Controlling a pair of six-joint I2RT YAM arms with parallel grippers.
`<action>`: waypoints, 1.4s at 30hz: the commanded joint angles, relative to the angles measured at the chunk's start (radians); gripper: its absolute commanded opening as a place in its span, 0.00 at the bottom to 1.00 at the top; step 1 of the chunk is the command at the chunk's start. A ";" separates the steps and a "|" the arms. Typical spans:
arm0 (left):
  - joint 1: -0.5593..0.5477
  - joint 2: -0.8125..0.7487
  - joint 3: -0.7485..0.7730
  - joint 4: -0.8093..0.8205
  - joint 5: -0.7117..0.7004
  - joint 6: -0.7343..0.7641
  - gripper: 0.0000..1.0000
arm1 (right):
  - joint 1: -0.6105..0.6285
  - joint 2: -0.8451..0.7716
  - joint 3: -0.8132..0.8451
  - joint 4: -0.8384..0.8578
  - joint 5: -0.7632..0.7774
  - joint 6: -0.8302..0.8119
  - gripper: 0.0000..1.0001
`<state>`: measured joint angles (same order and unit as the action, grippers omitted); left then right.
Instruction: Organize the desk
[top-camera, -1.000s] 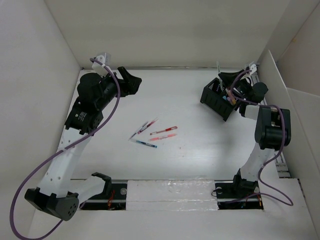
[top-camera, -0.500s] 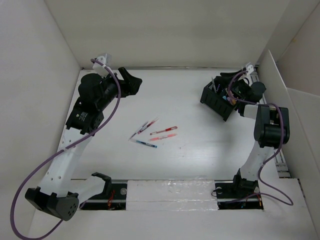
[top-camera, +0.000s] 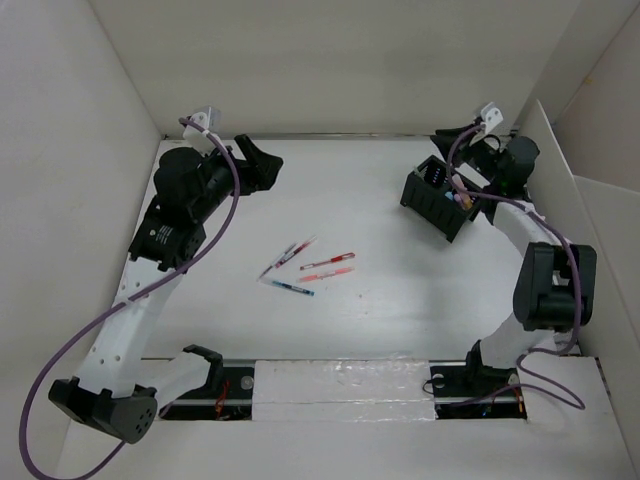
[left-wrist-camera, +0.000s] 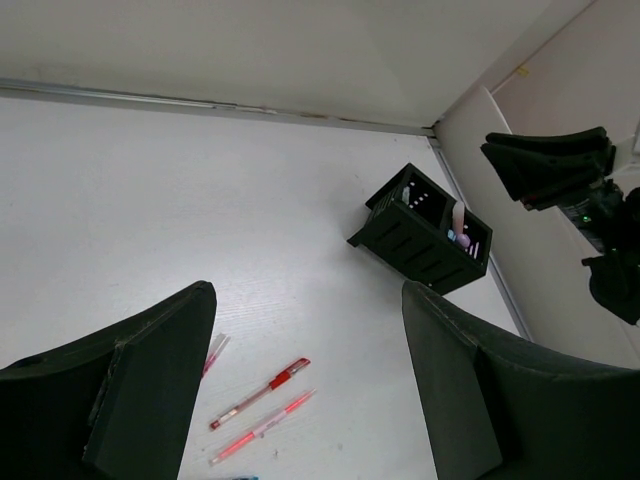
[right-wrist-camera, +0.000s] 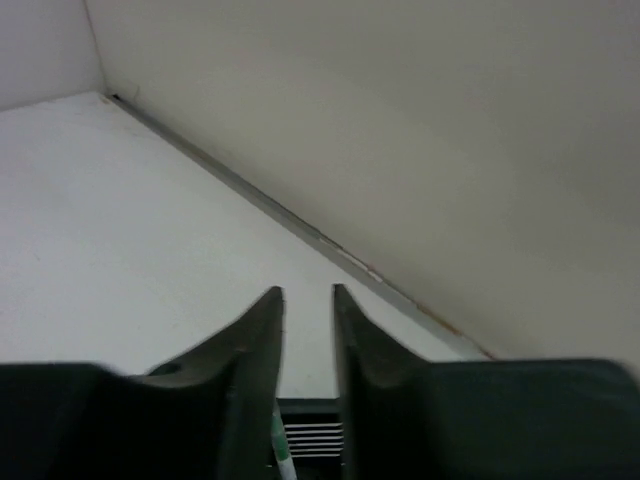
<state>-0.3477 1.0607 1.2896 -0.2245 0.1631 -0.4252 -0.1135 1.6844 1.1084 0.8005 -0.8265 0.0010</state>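
The white desk (top-camera: 390, 310) holds several pens near its middle: a red pen (top-camera: 327, 262), a pink pen (top-camera: 325, 273), a blue pen (top-camera: 288, 288) and a pair (top-camera: 288, 254). A black slotted organizer (top-camera: 438, 196) stands at the far right with items in it. My right gripper (top-camera: 446, 138) hovers above its far side, jaws a narrow gap apart and empty (right-wrist-camera: 306, 292); a green-white pen (right-wrist-camera: 283, 458) stands below in the organizer. My left gripper (top-camera: 262, 165) is wide open and empty at the far left (left-wrist-camera: 308, 292). The red pen (left-wrist-camera: 260, 392) and organizer (left-wrist-camera: 425, 235) show in the left wrist view.
White panel walls border the desk on the left, the back and the right (top-camera: 560, 170). A metal rail with the arm bases (top-camera: 340, 385) runs along the near edge.
My right gripper lowered a pen into the organizer, let go of it, and rose a little. The left arm has not moved.
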 joint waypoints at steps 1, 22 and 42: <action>-0.005 -0.044 0.063 0.007 -0.011 0.009 0.71 | 0.119 -0.123 0.056 -0.293 0.033 -0.217 0.24; -0.005 -0.176 0.060 -0.087 -0.091 0.014 0.71 | 1.035 -0.118 0.025 -0.995 0.471 -0.610 0.38; -0.005 -0.197 0.059 -0.019 -0.028 -0.001 0.71 | 1.172 0.445 0.473 -1.020 0.593 -0.490 0.39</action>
<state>-0.3477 0.8814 1.3556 -0.3046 0.1135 -0.4263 1.0607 2.1315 1.5211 -0.2352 -0.2512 -0.5106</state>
